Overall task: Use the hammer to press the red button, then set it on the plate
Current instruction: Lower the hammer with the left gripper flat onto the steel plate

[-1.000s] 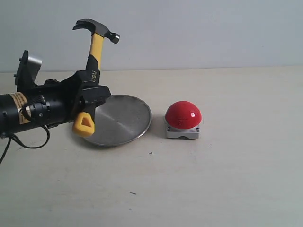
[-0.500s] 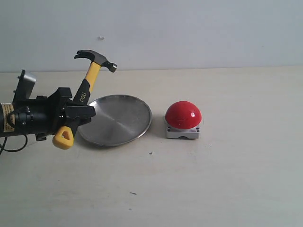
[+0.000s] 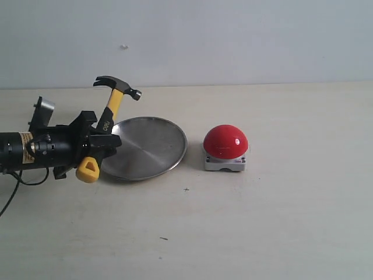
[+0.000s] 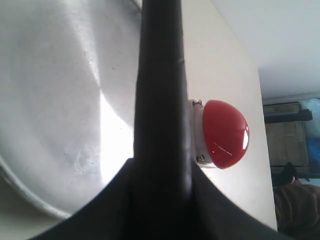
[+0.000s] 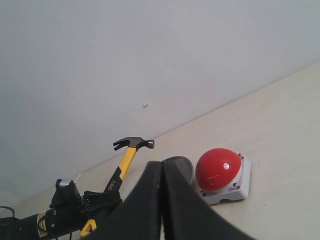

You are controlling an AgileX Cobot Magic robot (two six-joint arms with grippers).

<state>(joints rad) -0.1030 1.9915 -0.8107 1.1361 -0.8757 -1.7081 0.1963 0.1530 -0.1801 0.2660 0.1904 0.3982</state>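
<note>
Since the left end effector (image 3: 102, 142) pinches its black grip, the hammer (image 3: 115, 100) points head-up, likely about to be laid on the plate. It leans by the plate (image 3: 156, 147); the red button (image 3: 225, 142) sits past that. The right end effector (image 5: 161, 200) is pressed together.

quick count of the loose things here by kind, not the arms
hammer: 1
red button: 1
plate: 1
total: 3
</note>
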